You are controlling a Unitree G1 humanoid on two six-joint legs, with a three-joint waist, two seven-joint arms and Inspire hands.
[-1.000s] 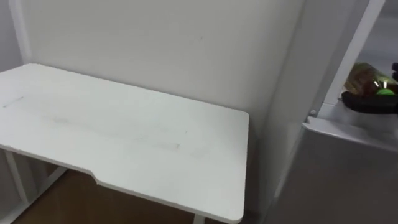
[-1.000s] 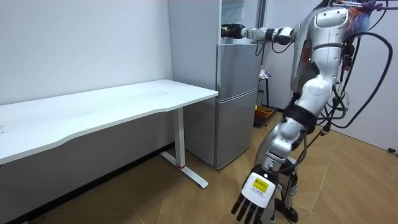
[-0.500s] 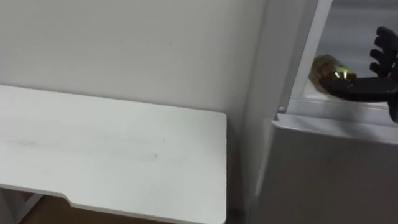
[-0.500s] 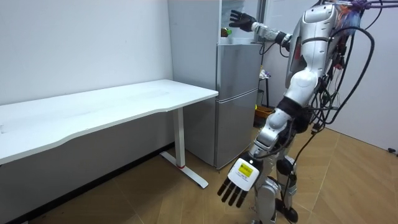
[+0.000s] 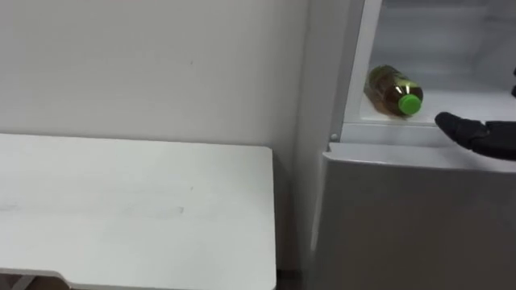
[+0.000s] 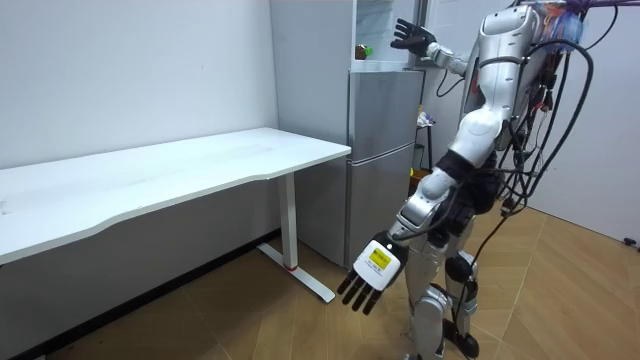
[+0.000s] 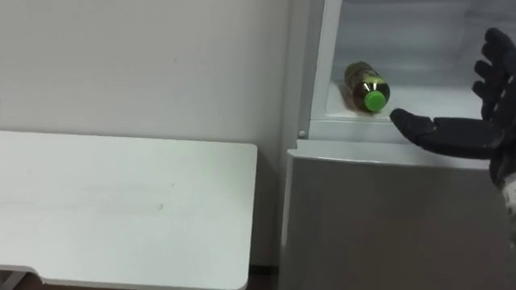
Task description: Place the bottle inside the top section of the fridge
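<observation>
The right hand has let go and drawn back: a second ago it was closed around the bottle at the fridge's edge, and now it hovers with fingers spread and empty at about 4 o'clock from the bottle, near it but clearly apart. The head camera has also swung toward the fridge since then.

The amber bottle lies on its side on the white shelf of the upper fridge compartment, with its green cap pointing out toward the robot. Below the shelf lip is the closed grey lower fridge door, and a white desk stands at 8 o'clock from it against the wall.

In the room view the robot stands upright at the fridge with its right arm raised to the open compartment. Its left hand hangs idle at its side, fingers straight and pointing down.

The placing itself looks done, and what remains is a clean retreat. The hand should come straight back toward the robot, at shelf height or a little above, with the fingers kept splayed and well off the cap. Lying as it does, the bottle would probably roll sideways along the shelf rather than out over the lip. A brush from the thumb at 4 o'clock could still turn it, so the hand should clear the opening fully before the arm drops.
</observation>
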